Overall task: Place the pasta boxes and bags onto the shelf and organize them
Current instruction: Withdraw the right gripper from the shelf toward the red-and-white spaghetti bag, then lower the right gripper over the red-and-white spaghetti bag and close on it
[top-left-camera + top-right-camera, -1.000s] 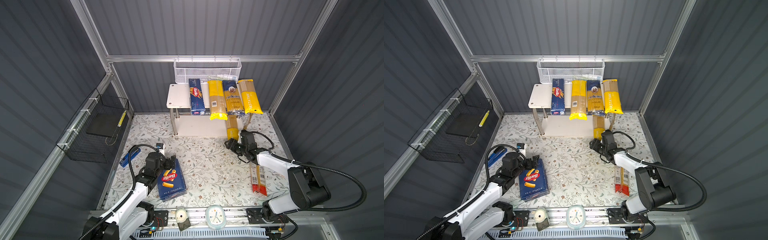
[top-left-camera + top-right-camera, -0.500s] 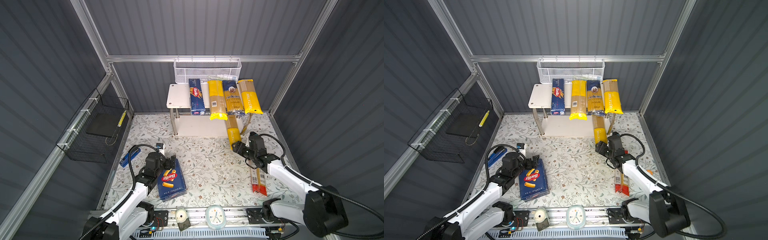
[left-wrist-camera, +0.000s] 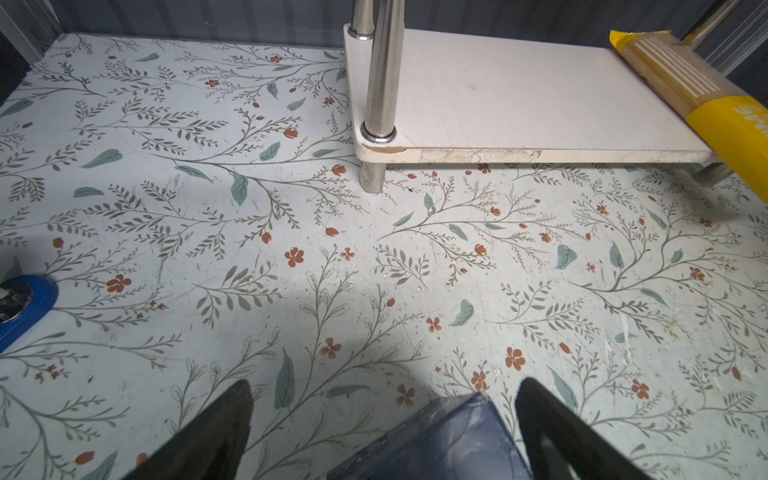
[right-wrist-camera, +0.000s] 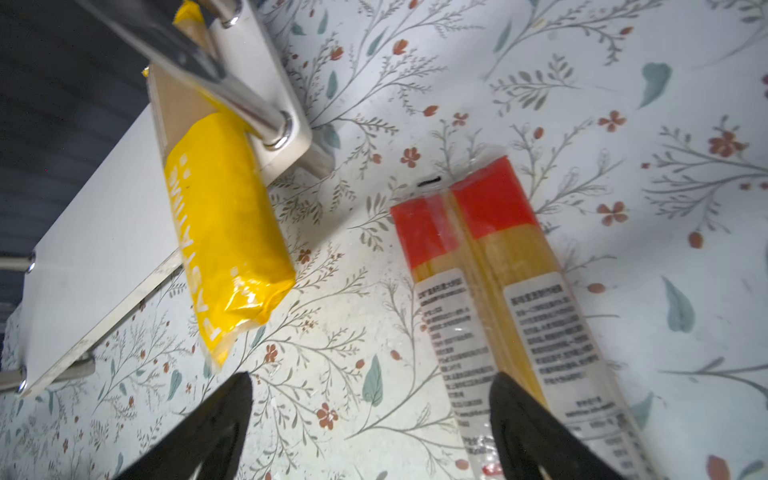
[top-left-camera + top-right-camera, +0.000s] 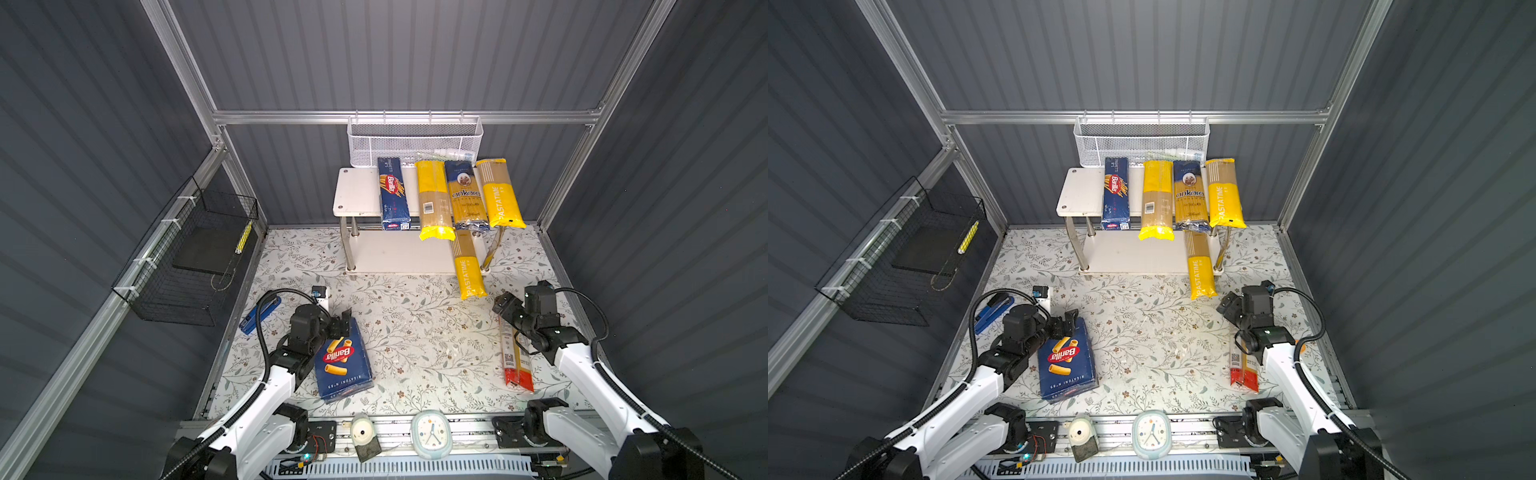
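Right fingers [image 4: 532,436] open, empty over red bag [image 4: 498,291]: light, slippery, brittle; pinch mid-length. Left fingers [image 3: 208,440] open astride box [image 3: 436,449].

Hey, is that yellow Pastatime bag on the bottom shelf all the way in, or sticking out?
Sticking out. The PASTATIME bag lies partly on the shelf's lower board, but its yellow end overhangs the front edge.

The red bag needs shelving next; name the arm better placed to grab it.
Right: its open gripper hovers by the red bag's end, while the left gripper sits far across at the rigatoni box.
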Available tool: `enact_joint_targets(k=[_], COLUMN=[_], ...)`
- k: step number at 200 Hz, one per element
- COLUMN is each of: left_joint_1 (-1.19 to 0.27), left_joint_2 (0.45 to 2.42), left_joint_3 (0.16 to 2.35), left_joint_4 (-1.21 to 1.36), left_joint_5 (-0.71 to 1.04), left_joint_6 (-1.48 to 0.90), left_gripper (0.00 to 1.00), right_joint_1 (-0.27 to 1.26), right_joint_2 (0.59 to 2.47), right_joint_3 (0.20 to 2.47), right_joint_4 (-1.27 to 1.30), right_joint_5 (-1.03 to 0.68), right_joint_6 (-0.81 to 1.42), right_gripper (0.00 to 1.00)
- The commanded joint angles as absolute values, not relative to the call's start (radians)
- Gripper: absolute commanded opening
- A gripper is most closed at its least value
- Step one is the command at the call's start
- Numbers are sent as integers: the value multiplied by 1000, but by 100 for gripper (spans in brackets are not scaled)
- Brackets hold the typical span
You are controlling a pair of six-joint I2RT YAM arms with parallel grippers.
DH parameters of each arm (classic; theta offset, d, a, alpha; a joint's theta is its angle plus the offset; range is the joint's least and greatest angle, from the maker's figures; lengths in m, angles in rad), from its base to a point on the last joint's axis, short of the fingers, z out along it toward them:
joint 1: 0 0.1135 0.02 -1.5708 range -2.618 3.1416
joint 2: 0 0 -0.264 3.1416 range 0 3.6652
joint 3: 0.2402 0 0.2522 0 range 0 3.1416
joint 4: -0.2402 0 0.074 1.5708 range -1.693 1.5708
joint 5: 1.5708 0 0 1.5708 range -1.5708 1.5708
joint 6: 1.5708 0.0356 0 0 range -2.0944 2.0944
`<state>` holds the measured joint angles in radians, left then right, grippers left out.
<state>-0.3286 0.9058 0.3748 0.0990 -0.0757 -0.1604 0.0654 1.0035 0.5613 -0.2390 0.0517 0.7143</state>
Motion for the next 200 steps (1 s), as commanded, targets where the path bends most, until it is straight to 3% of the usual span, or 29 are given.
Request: enact_joint_targets(k=[1, 44, 108, 200], left_joint_1=[-331, -331, -331, -331], left_joint_2=[884, 884, 891, 894], left_joint_3=[377, 377, 380, 382], left_joint_4=[103, 103, 103, 103], left_joint_5=[-75, -76, -74, -69], left_joint_6=[-144, -144, -143, -141], left_gripper=[99, 100, 100, 100], right_joint_1=[6, -59, -142, -146], right_joint_2=[1051, 1081, 1127, 1156], right_joint_3=[577, 545, 501, 374], right_joint_4=[-247, -207, -156, -38], right_joint_5=[-18, -31, -92, -202], right_joint_6=[715, 728, 742, 835], right_gripper=[93, 99, 99, 99])
